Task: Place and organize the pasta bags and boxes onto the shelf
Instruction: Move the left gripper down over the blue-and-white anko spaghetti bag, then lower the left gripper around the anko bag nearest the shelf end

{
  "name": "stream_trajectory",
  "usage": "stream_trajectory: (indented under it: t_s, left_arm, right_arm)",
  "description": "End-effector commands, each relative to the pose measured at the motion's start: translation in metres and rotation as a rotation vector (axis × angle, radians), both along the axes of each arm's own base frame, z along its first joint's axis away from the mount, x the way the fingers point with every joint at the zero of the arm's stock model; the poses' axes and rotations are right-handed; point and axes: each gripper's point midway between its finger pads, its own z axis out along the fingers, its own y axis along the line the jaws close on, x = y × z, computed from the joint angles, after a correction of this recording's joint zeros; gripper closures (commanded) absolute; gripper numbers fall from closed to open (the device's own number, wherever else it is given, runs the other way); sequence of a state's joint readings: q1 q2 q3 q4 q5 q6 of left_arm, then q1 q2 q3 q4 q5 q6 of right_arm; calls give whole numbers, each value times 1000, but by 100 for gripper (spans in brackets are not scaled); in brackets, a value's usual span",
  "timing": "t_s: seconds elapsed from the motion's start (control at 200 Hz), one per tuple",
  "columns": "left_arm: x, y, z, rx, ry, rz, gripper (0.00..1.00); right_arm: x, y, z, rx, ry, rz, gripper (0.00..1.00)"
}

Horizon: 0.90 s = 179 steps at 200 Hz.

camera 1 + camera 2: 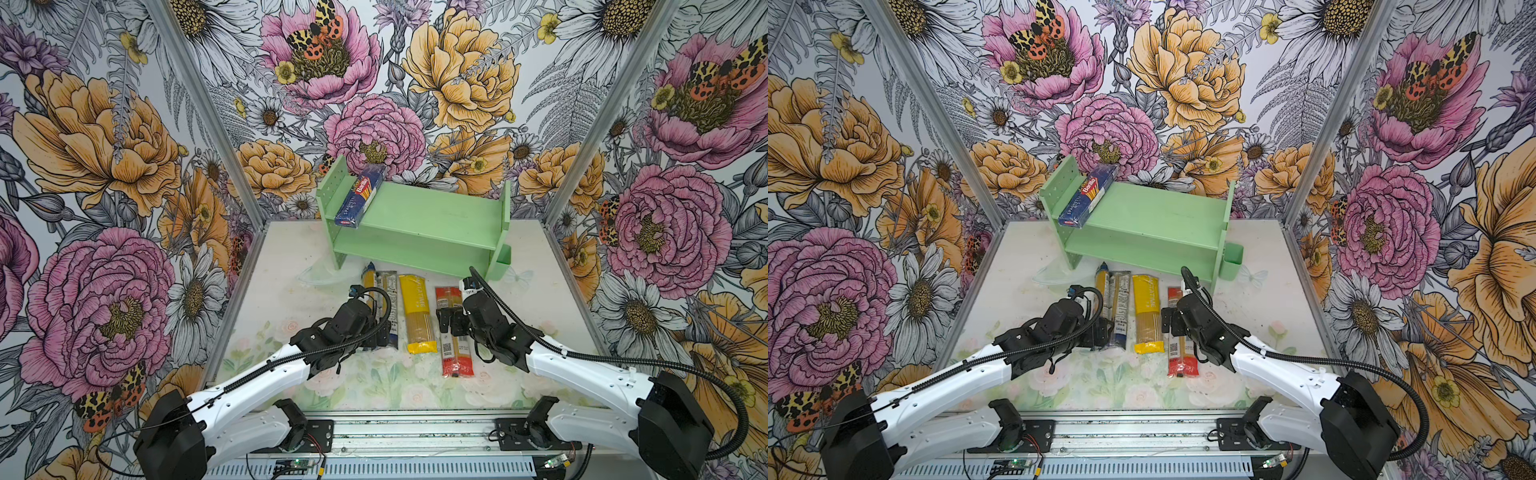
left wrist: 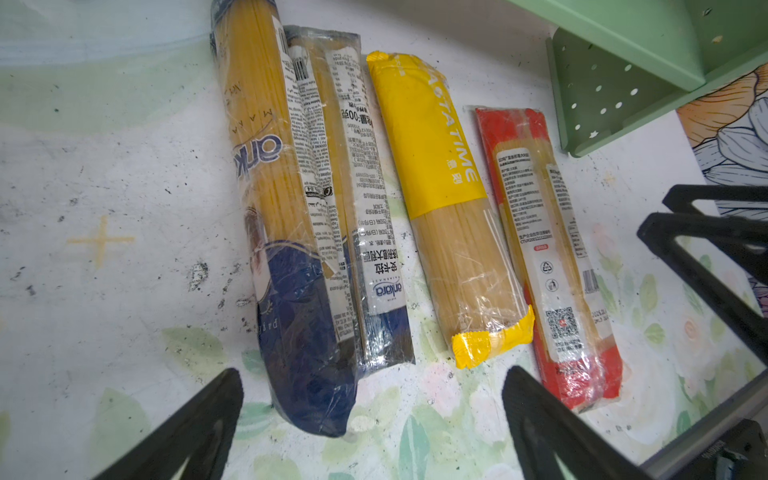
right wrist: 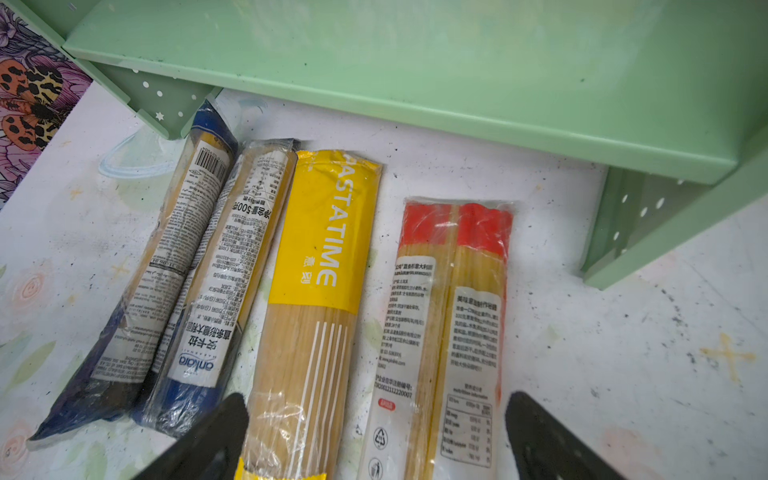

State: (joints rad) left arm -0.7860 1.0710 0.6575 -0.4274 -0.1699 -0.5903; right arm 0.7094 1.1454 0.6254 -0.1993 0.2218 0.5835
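shelf: the mint-green shelf (image 1: 436,208) sits at the back of the table (image 1: 282,291), turned a little off square. Its small side bin (image 1: 1232,259) hangs on the outside of the right end panel.
Barilla box: the dark blue Barilla box (image 1: 359,195) lies flat on the top tier, right up against the left side panel. It runs front to back, and its near end pokes out past the front edge.
row on the table: four bags are lined up in front of the shelf, all pointing lengthwise toward it.
navy pair: the first navy-ended bag (image 2: 270,187) and the second navy-ended bag (image 2: 349,187) take the left end of the row, touching along their length.
yellow bag: the yellow bag (image 1: 415,311) is just to the right of the pair, with only a thin strip of table between.
red-ended bag: the red-ended bag (image 3: 453,311) is rightmost, with a clear gap from the yellow one, and sits a bit closer to the robot.
left gripper: the left gripper (image 2: 370,415) has its jaws spread wide with nothing in them. It's over the near, navy ends of the pair – not touching them.
right gripper: the right gripper (image 3: 374,436) is also wide open and empty. It's above the middle of the red-ended bag in both top views.
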Motion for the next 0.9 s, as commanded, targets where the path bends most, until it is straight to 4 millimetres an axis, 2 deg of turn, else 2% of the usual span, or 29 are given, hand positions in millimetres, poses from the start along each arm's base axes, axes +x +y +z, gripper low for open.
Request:
stream_trajectory:
  t_s: [0.0, 0.165, 0.28, 0.651, 0.891]
  left_arm:
    - [2, 3, -17, 7, 31, 59, 1]
    - [3, 2, -38, -3, 66, 95, 1]
    - [4, 1, -48, 6, 84, 104, 1]
    - [11, -6, -63, 54, 134, 112, 1]
    - [15, 12, -60, 131, 106, 162, 1]
  right_arm:
    - [-4, 4, 11, 27, -24, 21, 1]
    - [-14, -2, 7, 34, -27, 23, 1]
    - [-18, 1, 7, 10, -36, 76, 1]
    - [-12, 3, -2, -84, -31, 125, 0]
    - [-13, 1, -7, -77, -13, 101, 1]
